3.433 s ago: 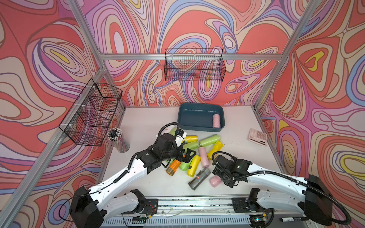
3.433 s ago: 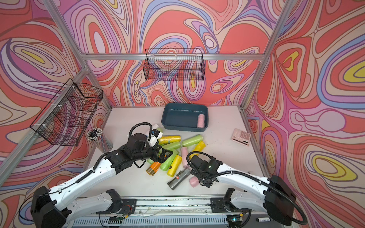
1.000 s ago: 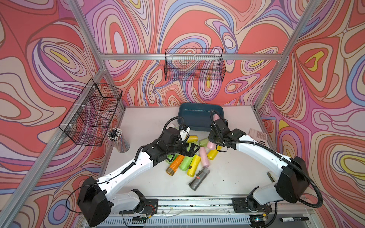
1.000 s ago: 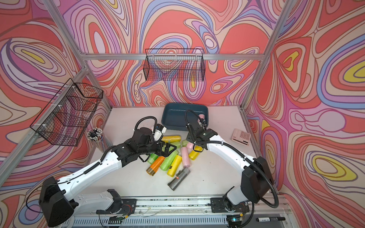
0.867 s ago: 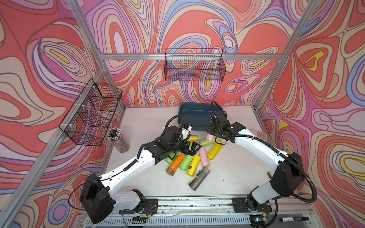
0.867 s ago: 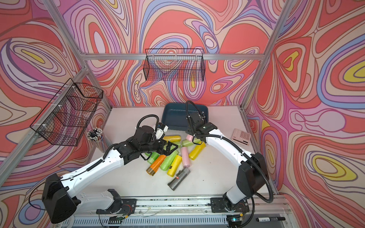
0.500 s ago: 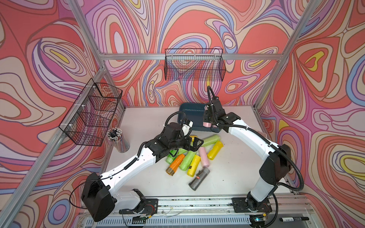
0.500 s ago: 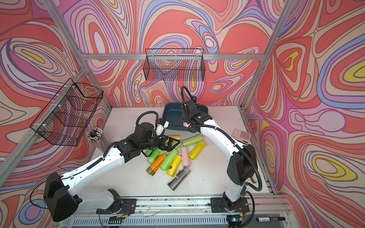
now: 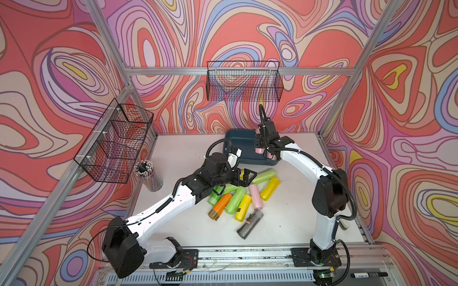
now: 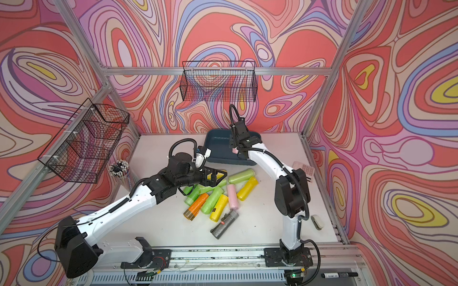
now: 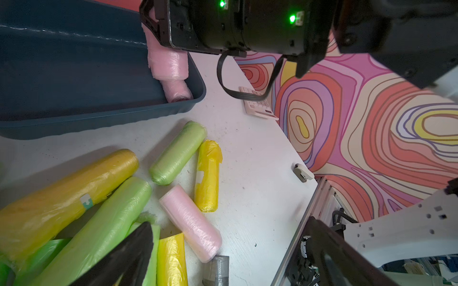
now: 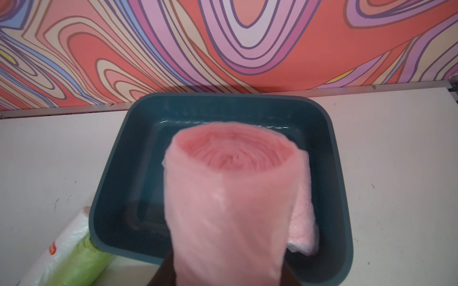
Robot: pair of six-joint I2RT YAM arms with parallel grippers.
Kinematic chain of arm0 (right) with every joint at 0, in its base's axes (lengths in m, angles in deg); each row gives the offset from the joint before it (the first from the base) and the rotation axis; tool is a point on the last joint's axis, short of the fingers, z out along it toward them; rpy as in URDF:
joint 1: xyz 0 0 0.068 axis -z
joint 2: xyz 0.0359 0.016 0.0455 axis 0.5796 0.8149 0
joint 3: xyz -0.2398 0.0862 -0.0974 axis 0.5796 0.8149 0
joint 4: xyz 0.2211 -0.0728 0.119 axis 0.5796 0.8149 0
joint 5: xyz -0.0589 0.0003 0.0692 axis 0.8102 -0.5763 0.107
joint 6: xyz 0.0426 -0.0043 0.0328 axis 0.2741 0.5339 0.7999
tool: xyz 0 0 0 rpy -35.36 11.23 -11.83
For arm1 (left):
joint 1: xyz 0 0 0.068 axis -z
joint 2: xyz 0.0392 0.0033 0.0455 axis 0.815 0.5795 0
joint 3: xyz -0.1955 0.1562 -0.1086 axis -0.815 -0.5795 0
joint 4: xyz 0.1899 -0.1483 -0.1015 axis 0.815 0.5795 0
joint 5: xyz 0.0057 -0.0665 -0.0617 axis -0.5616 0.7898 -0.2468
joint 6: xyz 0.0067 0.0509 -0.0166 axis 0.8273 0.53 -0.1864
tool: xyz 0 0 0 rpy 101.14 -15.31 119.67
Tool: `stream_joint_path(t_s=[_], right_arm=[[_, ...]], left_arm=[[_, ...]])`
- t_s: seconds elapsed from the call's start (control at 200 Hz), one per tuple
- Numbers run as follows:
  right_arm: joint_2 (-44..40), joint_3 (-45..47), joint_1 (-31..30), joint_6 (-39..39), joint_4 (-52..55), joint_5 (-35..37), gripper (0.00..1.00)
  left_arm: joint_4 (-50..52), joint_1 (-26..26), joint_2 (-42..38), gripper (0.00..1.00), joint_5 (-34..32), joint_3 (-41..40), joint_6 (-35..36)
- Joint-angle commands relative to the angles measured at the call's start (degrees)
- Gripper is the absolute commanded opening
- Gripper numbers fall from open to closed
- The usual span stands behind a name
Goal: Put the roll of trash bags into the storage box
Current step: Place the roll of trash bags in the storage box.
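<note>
Directly below my right gripper sat the storage box on the white table. The pink roll of trash bags hung above the inside of the box, pinched between my right jaws with one end pointing down, and I had not yet let it go. Just beside it, on the side away from my left gripper, a second pink roll lay flat on the box floor against the end wall. My left gripper hovered outside the box, near its front rim, with its jaws spread wide and nothing between them. Beneath and behind that gripper lay the loose heap: a green roll nearest the fingertips, a yellow roll beside it, a third pink roll, and an orange roll. A gray roll lay farthest from both grippers, toward my base.
</note>
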State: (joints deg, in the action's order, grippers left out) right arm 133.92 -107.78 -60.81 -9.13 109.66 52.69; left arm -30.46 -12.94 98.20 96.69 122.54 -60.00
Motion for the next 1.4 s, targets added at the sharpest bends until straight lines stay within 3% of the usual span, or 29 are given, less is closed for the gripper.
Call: stream_joint_path(t_s=[0.0, 0.421, 1.347, 1.397], right_arm=[[2.62, -2.55, 0.89, -1.07, -2.53, 0.16, 0.00], [15.50, -11.45, 3.39, 0.20, 2.15, 4.67, 0.00], [24.27, -13.62, 6.37, 1.55, 2.46, 6.69, 0.00], [24.02, -13.44, 6.39, 1.31, 2.36, 6.46, 0.06]], left_arm=[[-1.77, 0.15, -1.20, 1.00, -0.10, 0.24, -1.43], [-1.60, 0.18, -3.24, 1.00, 0.06, -1.58, -3.43], [0.34, 0.19, -4.55, 1.00, -1.15, -3.84, -3.84], [0.42, 0.16, -4.79, 1.00, -1.40, -4.03, -3.83]])
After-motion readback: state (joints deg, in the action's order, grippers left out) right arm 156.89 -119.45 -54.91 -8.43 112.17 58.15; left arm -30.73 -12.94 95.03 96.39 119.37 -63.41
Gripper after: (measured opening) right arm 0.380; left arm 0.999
